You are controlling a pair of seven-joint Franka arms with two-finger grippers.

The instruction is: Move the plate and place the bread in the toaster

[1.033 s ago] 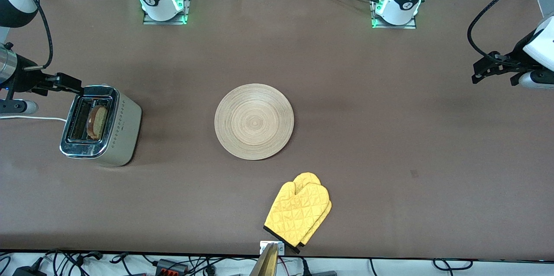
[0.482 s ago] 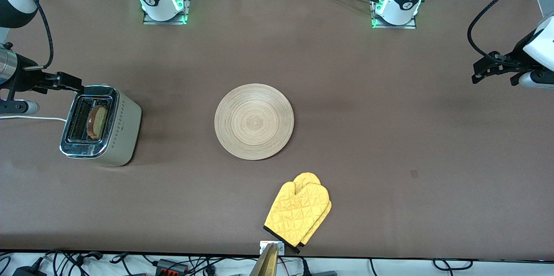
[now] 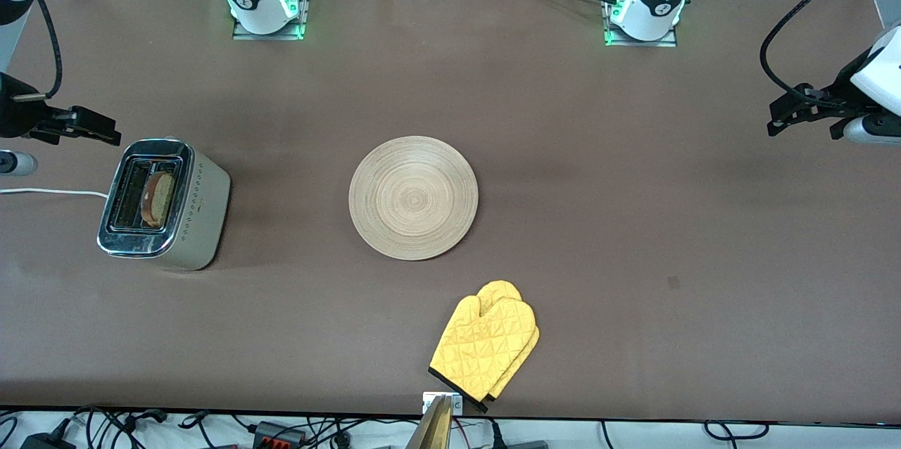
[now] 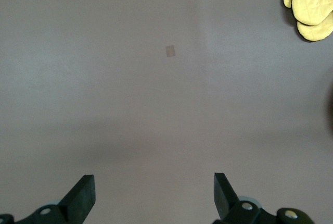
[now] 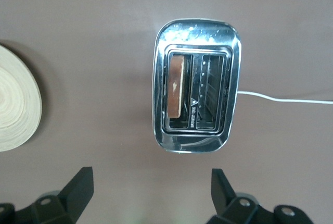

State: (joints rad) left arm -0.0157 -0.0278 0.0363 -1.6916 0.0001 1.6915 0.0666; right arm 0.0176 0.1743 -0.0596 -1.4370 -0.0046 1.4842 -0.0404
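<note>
With bread (image 5: 175, 86) slotted, right hand (image 5: 151, 195) above toaster (image 5: 196, 86).

The brown table (image 3: 633, 224) is carrying the toaster (image 3: 169, 206) at the right arm's end, the plate (image 3: 413, 197) mid-table, and yellow oven mitts (image 3: 486, 343) nearer the camera.

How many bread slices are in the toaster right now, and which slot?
1. The bread stands in the toaster slot nearer the plate; the second slot looks empty, though its depths are not fully visible.
</note>
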